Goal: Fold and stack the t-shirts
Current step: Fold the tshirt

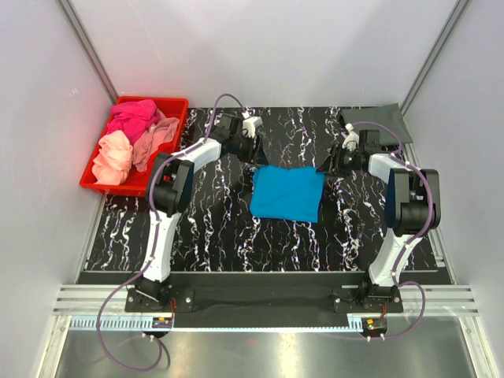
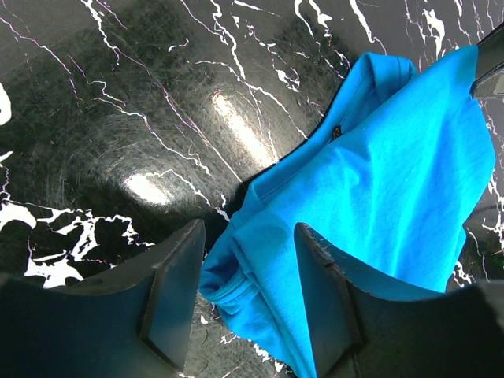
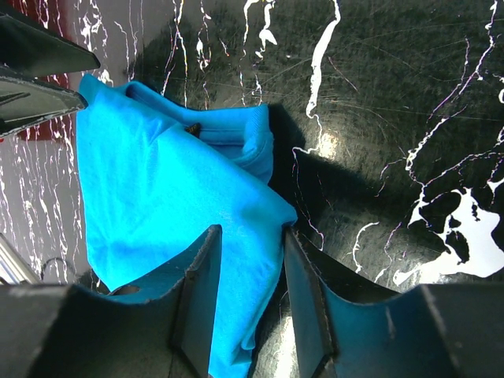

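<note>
A bright blue t-shirt (image 1: pixel 287 193) lies folded in the middle of the black marbled table. My left gripper (image 1: pixel 256 153) is at its far left corner. In the left wrist view the shirt (image 2: pixel 394 173) has its bunched corner between the spread fingers of that gripper (image 2: pixel 250 236), which is open. My right gripper (image 1: pixel 325 165) is at the far right corner. In the right wrist view the shirt's (image 3: pixel 157 181) edge runs between the fingers of this gripper (image 3: pixel 250 236), open too. Hot pink (image 1: pixel 132 118), peach (image 1: pixel 112 156) and salmon (image 1: pixel 156 138) t-shirts fill the bin. A dark grey t-shirt (image 1: pixel 391 120) lies at the back right.
The red plastic bin (image 1: pixel 153 101) stands at the back left of the table. White walls close in the back and both sides. Both arm bases stand on the rail at the near edge.
</note>
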### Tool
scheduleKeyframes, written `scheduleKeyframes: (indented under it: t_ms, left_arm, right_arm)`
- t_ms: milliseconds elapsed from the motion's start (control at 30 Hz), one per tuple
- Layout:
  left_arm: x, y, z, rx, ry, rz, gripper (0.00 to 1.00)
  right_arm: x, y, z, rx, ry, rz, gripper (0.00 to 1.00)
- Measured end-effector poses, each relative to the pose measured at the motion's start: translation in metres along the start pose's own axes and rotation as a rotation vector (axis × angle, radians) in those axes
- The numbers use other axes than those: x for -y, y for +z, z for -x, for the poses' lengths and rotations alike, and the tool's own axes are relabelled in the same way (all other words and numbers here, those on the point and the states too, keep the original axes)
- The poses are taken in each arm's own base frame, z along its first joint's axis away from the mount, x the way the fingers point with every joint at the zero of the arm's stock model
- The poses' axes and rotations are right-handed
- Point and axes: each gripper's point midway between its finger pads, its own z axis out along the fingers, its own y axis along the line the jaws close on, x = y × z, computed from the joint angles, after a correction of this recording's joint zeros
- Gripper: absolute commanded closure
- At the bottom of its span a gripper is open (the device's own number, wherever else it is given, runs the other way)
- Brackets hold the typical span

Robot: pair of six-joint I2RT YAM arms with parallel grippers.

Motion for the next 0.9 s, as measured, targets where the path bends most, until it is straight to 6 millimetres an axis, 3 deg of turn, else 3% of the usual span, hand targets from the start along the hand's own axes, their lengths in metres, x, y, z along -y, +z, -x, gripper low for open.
scheduleKeyframes:
  t_ms: [233,300,333,433,467,500,533,733,900]
  left_arm:
    - [0.001,0.001,-0.004,-0.012,0.008,0.000,0.44]
    - [0.001,0.001,-0.005,-0.016,0.008,0.001,0.49]
    - [0.001,0.001,-0.005,-0.018,0.008,0.002,0.60]
    - [0.001,0.002,-0.006,-0.020,0.007,0.002,0.83]
    - [0.001,0.002,-0.006,-0.020,0.006,0.003,0.96]
    - [0.002,0.002,-0.006,-0.021,0.003,0.002,1.00]
    - [0.002,0.002,-0.007,-0.021,0.004,0.002,1.00]
    - [0.005,-0.001,-0.004,-0.017,-0.011,0.020,1.00]
    - [0.027,-0.019,0.007,0.013,-0.010,0.061,1.00]
  right_arm:
    - [0.000,0.000,0.001,0.002,0.002,0.001,0.55]
    - [0.000,0.000,0.001,0.003,0.003,0.002,0.55]
    - [0.000,0.000,0.001,0.003,0.002,0.002,0.57]
    - [-0.001,0.000,0.002,0.008,-0.002,0.005,0.79]
    - [-0.001,0.000,0.003,0.011,0.000,0.007,0.91]
    - [-0.002,0.001,0.004,0.014,-0.003,0.009,0.96]
    - [-0.003,0.001,0.005,0.017,-0.002,0.013,1.00]
    - [-0.008,0.001,0.012,0.042,-0.013,0.039,1.00]
    - [-0.014,0.000,0.016,0.058,-0.016,0.068,1.00]
